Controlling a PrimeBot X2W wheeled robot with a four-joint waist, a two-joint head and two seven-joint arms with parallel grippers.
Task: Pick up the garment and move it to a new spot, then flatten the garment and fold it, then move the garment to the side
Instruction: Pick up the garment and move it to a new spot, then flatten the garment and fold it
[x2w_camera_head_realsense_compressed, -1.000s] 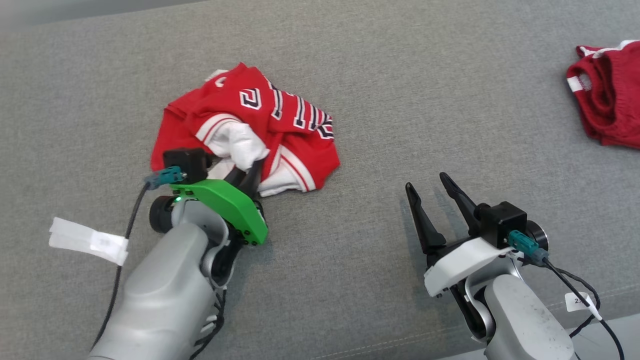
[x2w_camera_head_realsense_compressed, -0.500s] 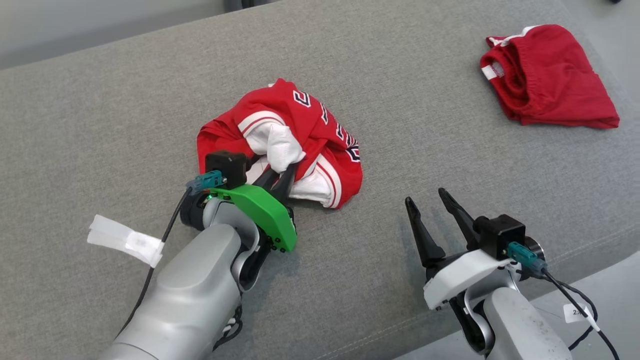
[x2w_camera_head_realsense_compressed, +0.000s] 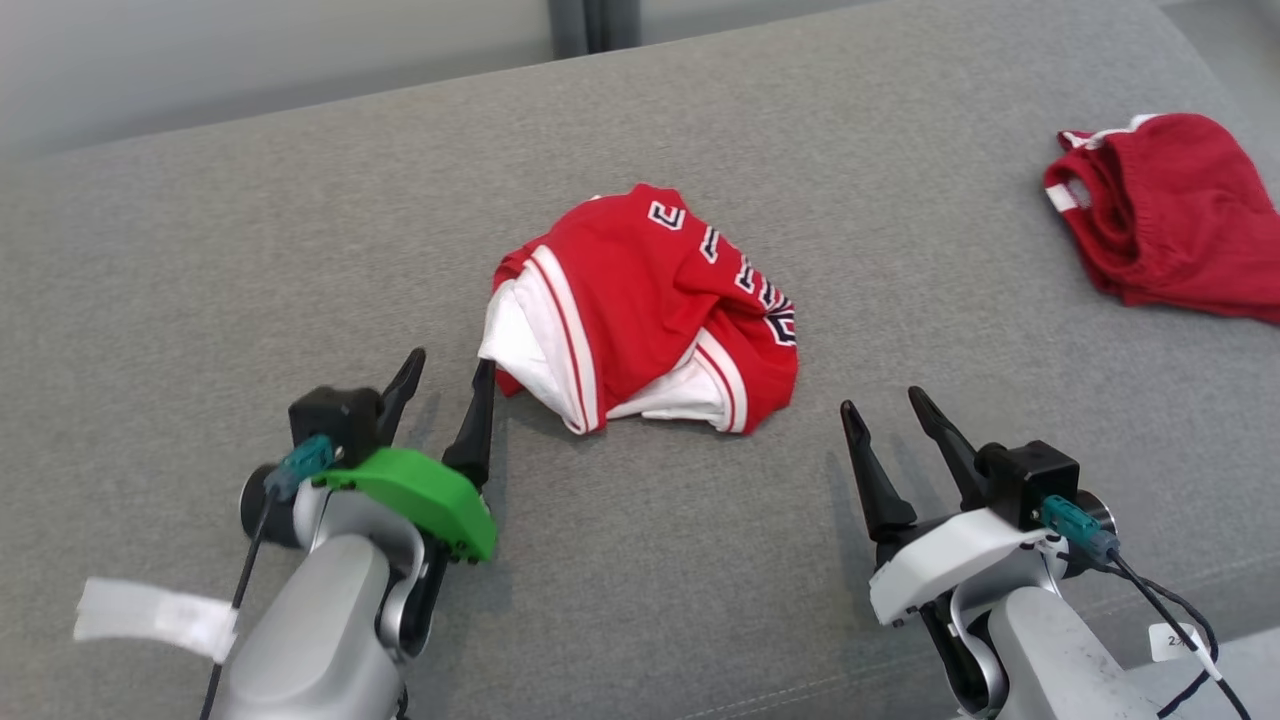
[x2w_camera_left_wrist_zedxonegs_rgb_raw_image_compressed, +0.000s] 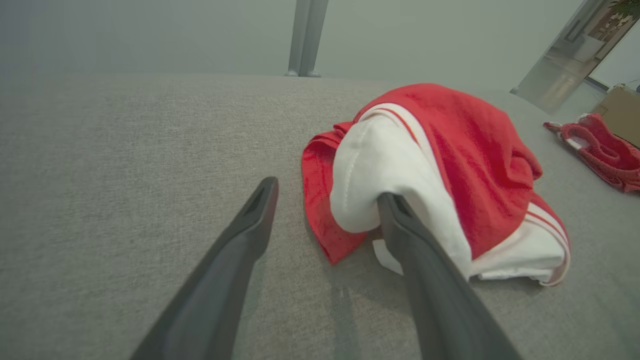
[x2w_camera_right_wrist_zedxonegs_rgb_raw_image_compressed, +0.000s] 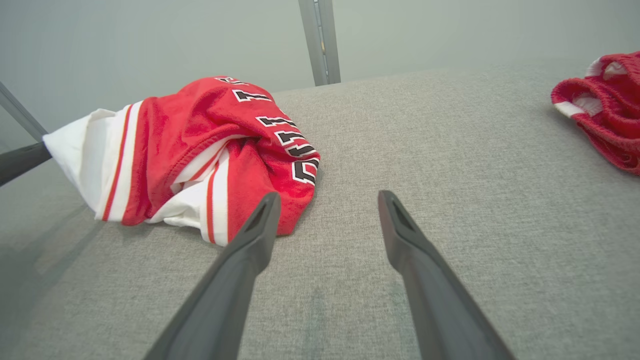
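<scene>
Finding: your left gripper (x2w_camera_head_realsense_compressed: 451, 360) has released. Half a second ago its fingers were pinched on the white fold of the red jersey (x2w_camera_head_realsense_compressed: 650, 290). They now stand apart, drawn back to the heap's near-left edge. The freed fold has dropped, and the jersey lies lower. The head view has also swung.

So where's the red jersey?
In the head view the red jersey lies crumpled on the grey cushion, beside the open left gripper, left of the red shorts.

Crumpled red-and-white jersey (x2w_camera_head_realsense_compressed: 650, 310), bunched heap, mid grey cushion
</scene>
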